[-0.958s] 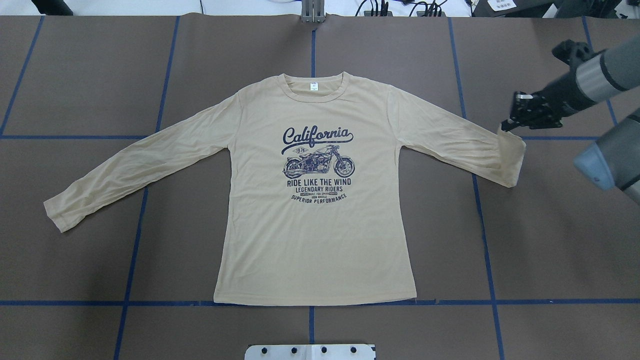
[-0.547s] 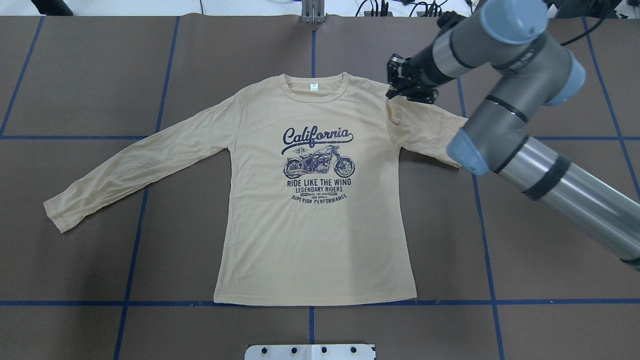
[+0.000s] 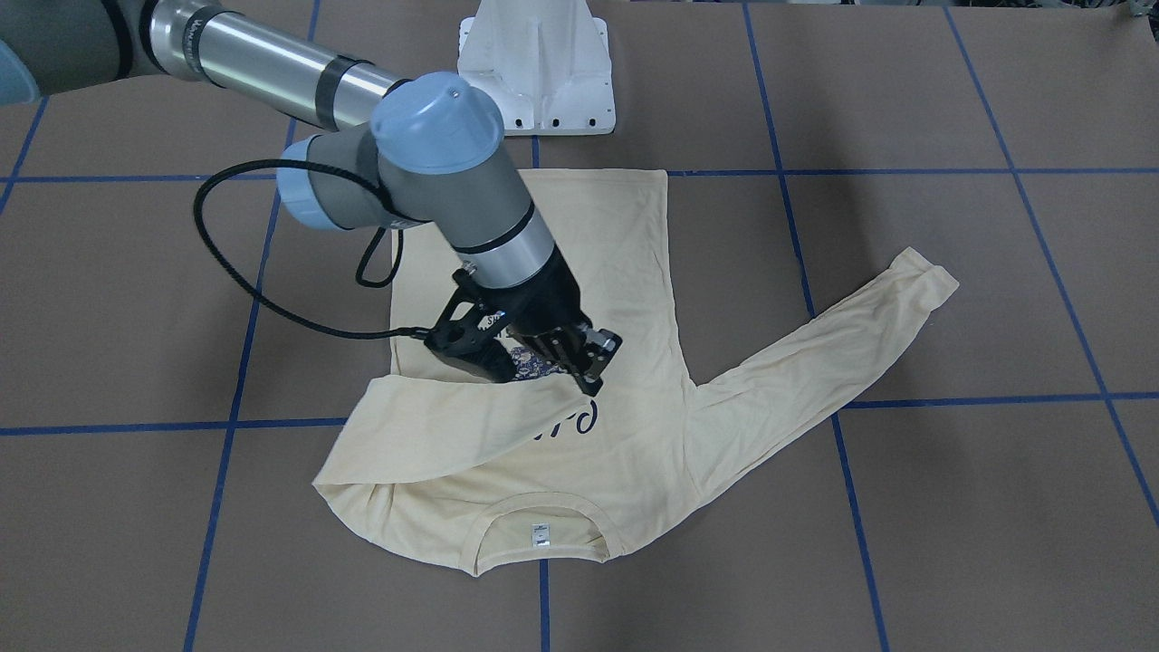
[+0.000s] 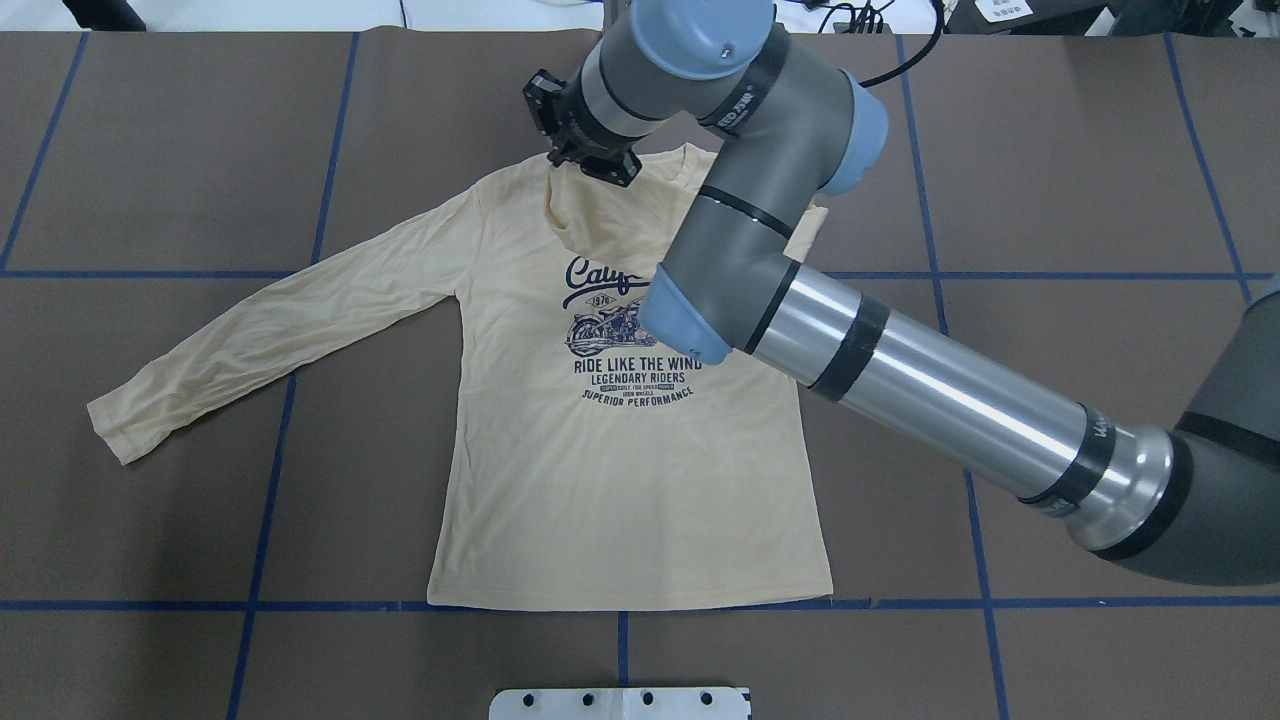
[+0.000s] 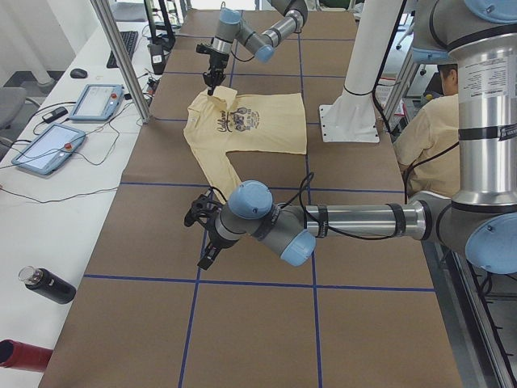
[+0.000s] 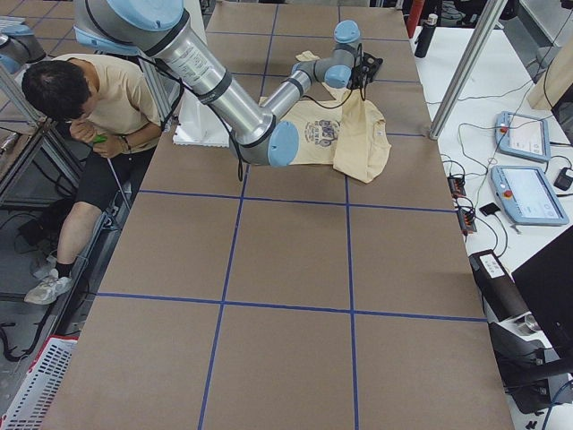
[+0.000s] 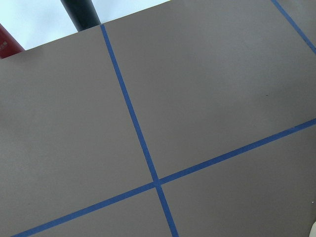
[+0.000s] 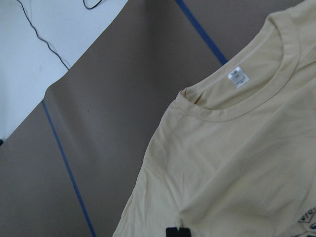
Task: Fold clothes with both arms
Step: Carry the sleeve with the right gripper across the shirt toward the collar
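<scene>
The cream-yellow T-shirt (image 4: 620,480) lies flat with its print up, and its collar points away from the robot's base. My right gripper (image 4: 590,165) hovers over the collar's left part, shut on the cuff of the shirt's left sleeve (image 3: 435,435). That sleeve is drawn across the chest and hides part of the "California" print (image 4: 625,335). The other sleeve (image 4: 270,330) lies stretched out flat. The right wrist view looks down on the collar and its white neck label (image 8: 238,77). My left gripper (image 5: 202,234) hangs over bare table away from the shirt; I cannot tell if it is open.
The brown table carries a grid of blue tape lines (image 7: 133,123). The white pedestal base (image 3: 536,63) stands at the robot's edge of the table. A person (image 6: 89,98) sits beside the base. Tablets (image 5: 48,149) and a black bottle (image 5: 48,284) lie on the side bench.
My right gripper has carried the sleeve cuff from the table's right side leftward across the shirt to the collar. The sleeve now drapes over the chest. The rest of the shirt has not moved.
</scene>
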You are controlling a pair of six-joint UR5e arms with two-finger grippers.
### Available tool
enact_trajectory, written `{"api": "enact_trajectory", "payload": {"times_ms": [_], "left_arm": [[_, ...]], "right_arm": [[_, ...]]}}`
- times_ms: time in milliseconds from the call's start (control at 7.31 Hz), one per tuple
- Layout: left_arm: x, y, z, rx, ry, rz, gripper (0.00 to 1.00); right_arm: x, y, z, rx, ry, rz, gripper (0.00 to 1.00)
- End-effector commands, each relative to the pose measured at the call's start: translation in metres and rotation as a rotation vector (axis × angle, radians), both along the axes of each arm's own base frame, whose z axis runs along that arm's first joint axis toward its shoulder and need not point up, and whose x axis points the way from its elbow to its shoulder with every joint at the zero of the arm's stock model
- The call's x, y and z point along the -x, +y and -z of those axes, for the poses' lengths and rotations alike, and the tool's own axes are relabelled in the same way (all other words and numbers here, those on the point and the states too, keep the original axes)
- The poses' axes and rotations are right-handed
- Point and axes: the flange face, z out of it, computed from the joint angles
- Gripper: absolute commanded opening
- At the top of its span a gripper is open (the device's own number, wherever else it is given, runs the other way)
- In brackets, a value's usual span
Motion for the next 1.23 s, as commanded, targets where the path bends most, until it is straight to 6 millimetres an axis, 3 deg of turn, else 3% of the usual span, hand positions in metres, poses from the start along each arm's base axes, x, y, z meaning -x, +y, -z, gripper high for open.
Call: {"api": "enact_trajectory", "payload": {"times_ms": [0,274,547,684,821,958,1095], "left_arm": [[-0.002,0.001,0.001,0.000,0.019,-0.014,1.00],[-0.003,0.001,0.001,0.000,0.022,-0.017,1.00],[-0.003,0.001,0.000,-0.001,0.019,-0.018,1.00],[-0.003,0.001,0.001,-0.004,0.020,-0.020,1.00],[-0.003,0.001,0.001,-0.007,0.020,-0.023,1.00],[-0.004,0.001,0.003,-0.020,0.021,-0.024,1.00],[-0.006,0.002,0.004,-0.016,0.041,-0.037,1.00]], "right_arm": [[0.054,0.028,0.027,-0.056,0.029,0.040,0.00],[0.077,0.034,0.026,-0.087,0.061,0.070,0.00],[0.092,0.022,0.041,-0.094,0.083,0.043,0.00],[0.094,0.018,0.037,-0.106,0.078,0.026,0.00],[0.103,0.008,0.036,-0.109,0.084,0.007,0.50],[0.110,0.004,0.047,-0.103,0.085,0.000,0.84],[0.111,0.003,0.048,-0.101,0.088,-0.002,0.89]]}}
